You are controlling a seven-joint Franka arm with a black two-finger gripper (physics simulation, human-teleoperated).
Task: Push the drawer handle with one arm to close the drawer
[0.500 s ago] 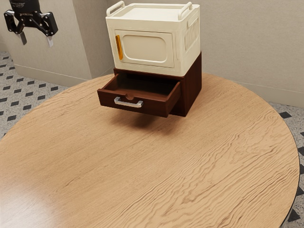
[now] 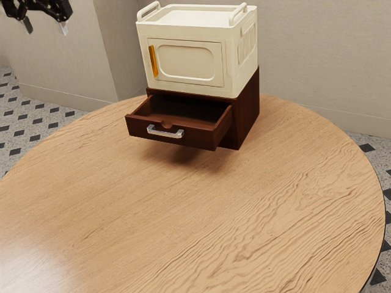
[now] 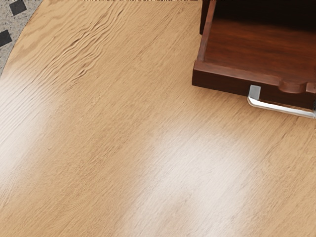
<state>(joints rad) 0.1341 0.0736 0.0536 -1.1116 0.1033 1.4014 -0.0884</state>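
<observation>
My gripper (image 2: 46, 26) hangs at the exterior view's upper left, its two fingers apart with nothing between them. It is well clear of the dark brown drawer (image 2: 174, 138), which stands pulled out of its cabinet (image 2: 248, 113). A silver handle (image 2: 165, 132) is fixed across the drawer's front, and nothing touches it. In the wrist view, part of the drawer (image 3: 222, 82) and its handle (image 3: 281, 107) appear, with the inside of the drawer visible from above.
A cream box (image 2: 187, 61) with an orange door handle (image 2: 153, 60) sits on top of the cabinet. The round wooden table (image 2: 201, 213) extends in front of the drawer. Walls rise behind.
In the exterior view my gripper has risen toward the upper edge, its fingers still apart. The drawer and the cream box have kept their places.
</observation>
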